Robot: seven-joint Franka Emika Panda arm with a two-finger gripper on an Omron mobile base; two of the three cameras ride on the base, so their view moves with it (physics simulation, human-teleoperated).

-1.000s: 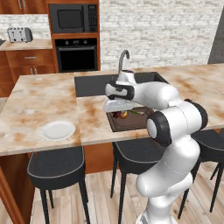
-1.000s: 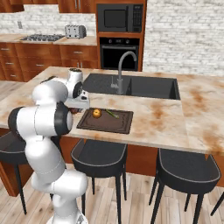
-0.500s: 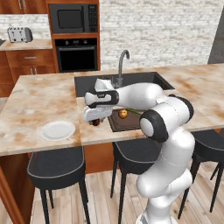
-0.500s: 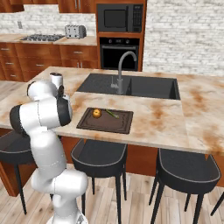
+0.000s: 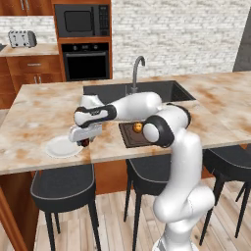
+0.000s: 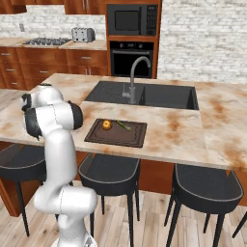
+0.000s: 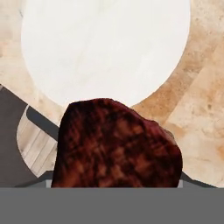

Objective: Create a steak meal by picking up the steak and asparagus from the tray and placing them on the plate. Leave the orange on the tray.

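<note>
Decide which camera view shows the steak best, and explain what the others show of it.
The hand view: the steak looms large, its mottled red-brown surface clear, above the white plate. In the left base view it is a small dark lump under the gripper. In the right base view the robot's arm blocks that spot.

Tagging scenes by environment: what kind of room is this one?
A home kitchen, rendered in simulation. The signs: a marble-look island counter with a built-in sink and faucet, a wall oven with a microwave above it, and bar stools along the island's near side.
</note>
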